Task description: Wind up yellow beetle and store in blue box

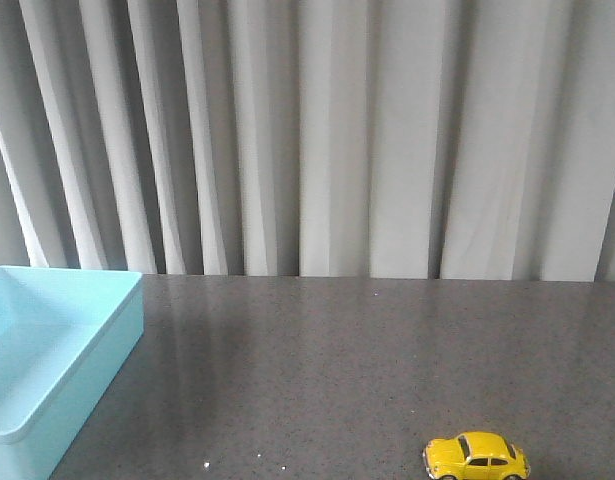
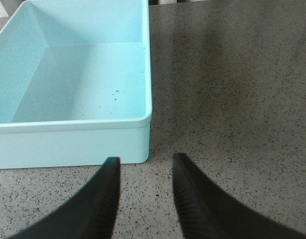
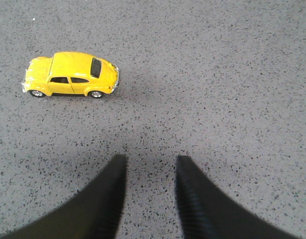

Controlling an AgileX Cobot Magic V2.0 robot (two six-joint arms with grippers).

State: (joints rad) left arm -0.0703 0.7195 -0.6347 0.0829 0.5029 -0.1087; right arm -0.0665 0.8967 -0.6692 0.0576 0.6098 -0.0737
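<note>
Curtain backs table; yellow beetle, blue box well apart.

left gripper: two matte black fingers, broad at the base, tapering to rounded tips, fine ribbing along inner edges
right gripper: same black tapered fingers, ribbed inner faces

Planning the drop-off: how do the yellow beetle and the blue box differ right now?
Size: the yellow beetle is tiny; the blue box is far larger. Place: beetle sits at the front right of the table, box at the left. Colour and shape: beetle is glossy yellow and rounded, box pale turquoise and rectangular. Both rest on the table, ungripped.
</note>
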